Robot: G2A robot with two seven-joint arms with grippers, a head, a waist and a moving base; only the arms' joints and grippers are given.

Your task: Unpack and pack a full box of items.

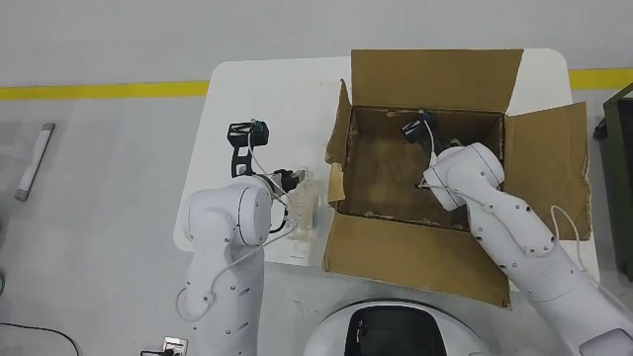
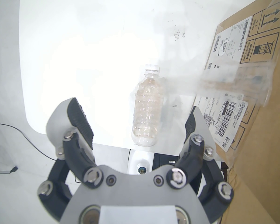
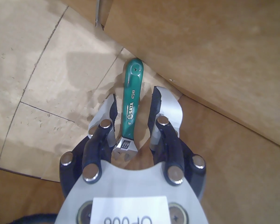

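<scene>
Holding the right gripper (image 3: 134, 96) spread, 1 finger on each side of the green wrench (image 3: 129, 108), not yet pinching it. Lying flat on the floor of the box (image 3: 200, 36), round end right by the wall. Probably getting ready for grabbing it and taking it out. Going lower, squeezing at the middle of the handle, then lifting straight up. Steering clear of that wall, just beside 1 finger; leaning toward the bare floor for more room. Minding the 4 flaps (image 1: 435, 79) on the way out. Holding the left gripper (image 2: 135, 108) spread too, over the table (image 2: 72, 47), near 1 bottle (image 2: 147, 108) lying close to the edge.
</scene>
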